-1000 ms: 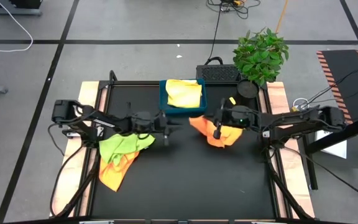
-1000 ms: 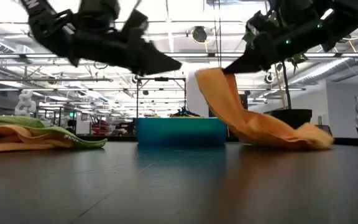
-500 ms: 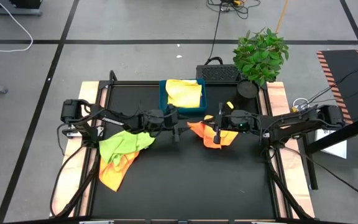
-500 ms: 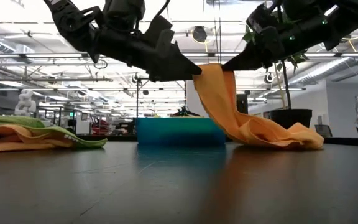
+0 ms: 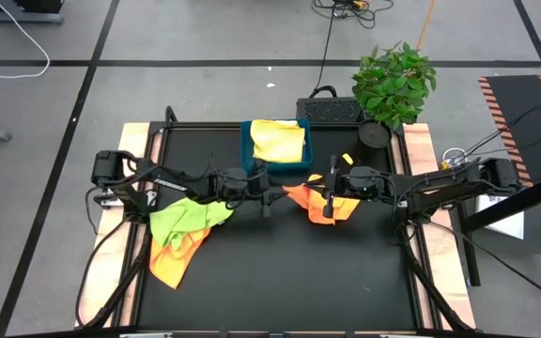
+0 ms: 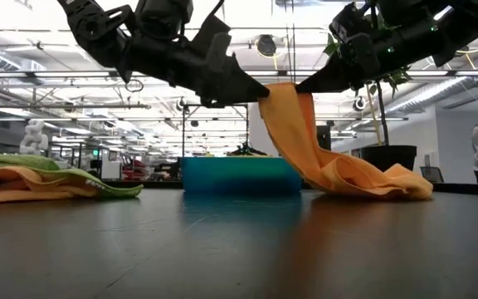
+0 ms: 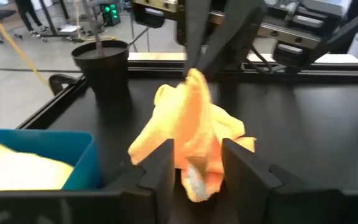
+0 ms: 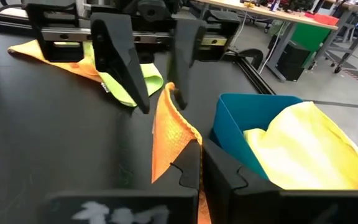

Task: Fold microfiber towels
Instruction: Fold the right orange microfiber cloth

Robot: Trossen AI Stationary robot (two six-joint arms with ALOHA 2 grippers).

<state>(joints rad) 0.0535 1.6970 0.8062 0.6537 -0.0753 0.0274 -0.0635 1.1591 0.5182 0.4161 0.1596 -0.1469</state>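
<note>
Your orange towel hung limp at centre frame, light and soft I judge, so grip its edges. The right end effector was clenched on its raised corner; the left end effector had its fingers around the adjoining edge, grip uncertain. The blue tray, upper centre of the table, held a yellow towel.
</note>
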